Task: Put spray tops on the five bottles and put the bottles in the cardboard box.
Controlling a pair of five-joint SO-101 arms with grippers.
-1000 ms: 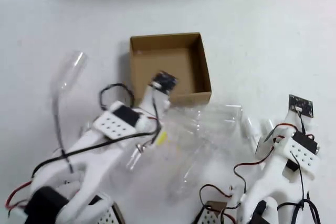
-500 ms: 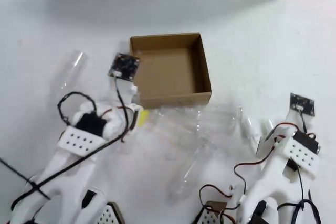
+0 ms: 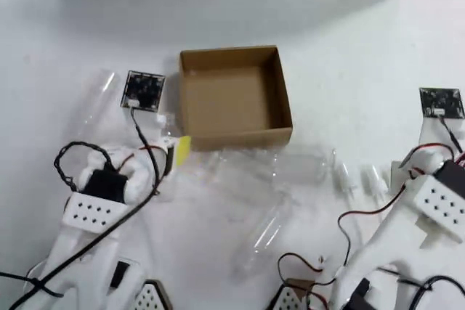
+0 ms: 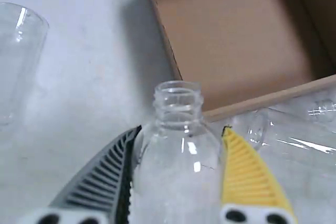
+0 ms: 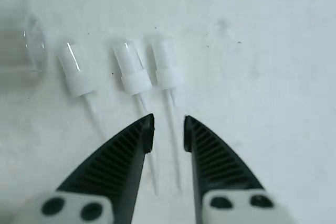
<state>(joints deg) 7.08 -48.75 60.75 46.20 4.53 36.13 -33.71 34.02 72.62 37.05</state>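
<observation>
My left gripper (image 4: 178, 135) is shut on a clear bottle (image 4: 178, 150) with an open neck and no spray top, its grey and yellow fingers (image 4: 239, 166) on either side. It sits just left of the cardboard box (image 3: 236, 136), whose inside holds nothing. Several more clear bottles (image 3: 280, 168) lie in front of the box, and one bottle (image 3: 98, 96) lies at the far left. Three white spray tops (image 5: 132, 72) lie side by side on the table just ahead of my right gripper (image 5: 168, 129), which is narrowly open above their thin tubes.
The box's near wall (image 4: 273, 98) stands close beyond the held bottle's neck. A lying bottle (image 4: 296, 135) rests beside the yellow finger. The right arm (image 3: 436, 205) sits at the table's right edge. The white table (image 3: 363, 49) stretches behind and to the right of the box.
The left arm has swung from the box's front to its left side, carrying the bottle. The right arm has shifted a little to the right.
</observation>
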